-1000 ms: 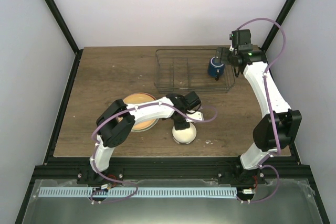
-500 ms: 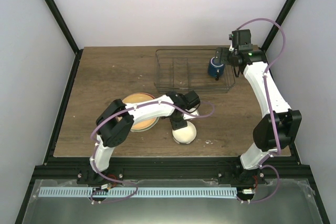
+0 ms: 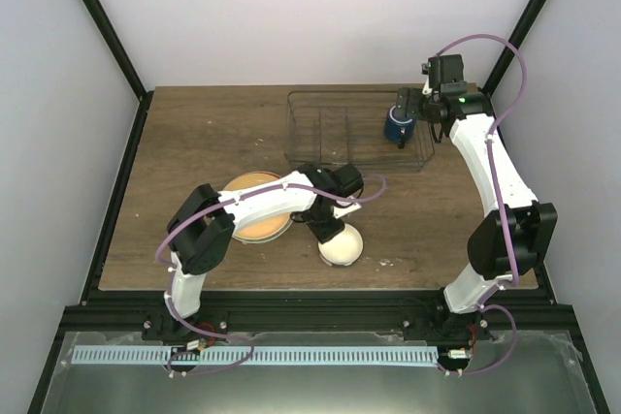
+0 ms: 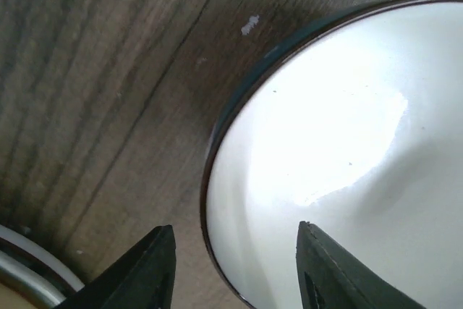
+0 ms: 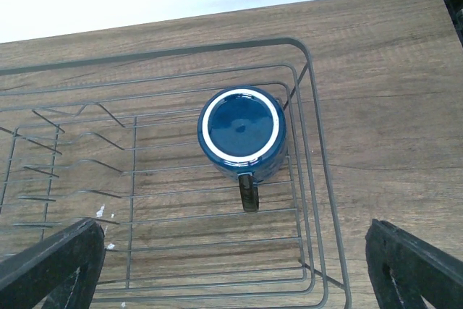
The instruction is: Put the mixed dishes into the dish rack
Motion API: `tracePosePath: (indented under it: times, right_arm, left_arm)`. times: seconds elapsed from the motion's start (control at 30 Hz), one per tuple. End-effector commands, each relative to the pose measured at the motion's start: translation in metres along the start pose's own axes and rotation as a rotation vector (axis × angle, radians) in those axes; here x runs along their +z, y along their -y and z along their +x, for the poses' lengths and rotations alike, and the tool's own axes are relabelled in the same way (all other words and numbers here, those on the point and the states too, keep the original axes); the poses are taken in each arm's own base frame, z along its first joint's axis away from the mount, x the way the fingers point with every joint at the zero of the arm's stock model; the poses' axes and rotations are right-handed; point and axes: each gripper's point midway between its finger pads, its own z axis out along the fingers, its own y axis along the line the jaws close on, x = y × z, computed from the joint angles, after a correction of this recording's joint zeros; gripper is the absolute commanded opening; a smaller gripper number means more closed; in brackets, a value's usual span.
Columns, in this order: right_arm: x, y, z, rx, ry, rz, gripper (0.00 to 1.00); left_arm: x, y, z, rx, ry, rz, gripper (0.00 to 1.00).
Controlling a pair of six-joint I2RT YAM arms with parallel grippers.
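The small cream-white bowl [image 3: 344, 249] with a dark rim sits near the table's front edge and fills the left wrist view [image 4: 340, 150]. My left gripper [image 3: 328, 230] is open and low over the bowl's left rim [image 4: 235, 269], with one finger over the wood and one over the bowl's inside. The orange-yellow plate [image 3: 254, 207] lies just to its left. The dark blue mug [image 3: 398, 127] stands in the right end of the wire dish rack [image 3: 320, 133], seen also in the right wrist view [image 5: 241, 131]. My right gripper [image 3: 415, 111] hangs wide open above it [image 5: 235, 273]. The floral plate is not in view.
Upright wire dividers [image 5: 43, 157] fill the rack's left part. A pale plate rim [image 4: 22, 269] shows at the left wrist view's bottom left. Black frame posts [image 3: 102, 26] stand at the back corners. White specks [image 3: 393, 261] lie on the wood beside the bowl.
My left gripper has shifted a little left and back, from over the bowl's middle toward its left rim. The right arm and the mug have not moved.
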Motion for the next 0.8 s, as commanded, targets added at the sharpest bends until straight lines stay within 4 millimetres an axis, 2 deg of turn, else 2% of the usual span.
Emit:
tracePosePath:
  times: [0.0, 0.23, 0.63, 0.77]
  right_arm:
    - [0.002, 0.001, -0.004, 0.007, 0.007, -0.004, 1.0]
    - [0.002, 0.003, -0.003, 0.004, 0.006, 0.005, 1.0]
    - [-0.001, 0.007, 0.002, 0.001, 0.001, 0.023, 1.0]
    - [-0.002, 0.008, 0.001, -0.002, 0.003, 0.025, 1.0]
  left_arm:
    - [-0.005, 0.015, 0.013, -0.052, -0.03, 0.087, 0.44]
    - [0.002, 0.023, 0.021, -0.04, -0.073, 0.133, 0.38]
    - [0.016, 0.03, 0.015, -0.01, -0.057, 0.18, 0.32]
    - [0.021, 0.03, 0.014, -0.005, -0.059, 0.182, 0.25]
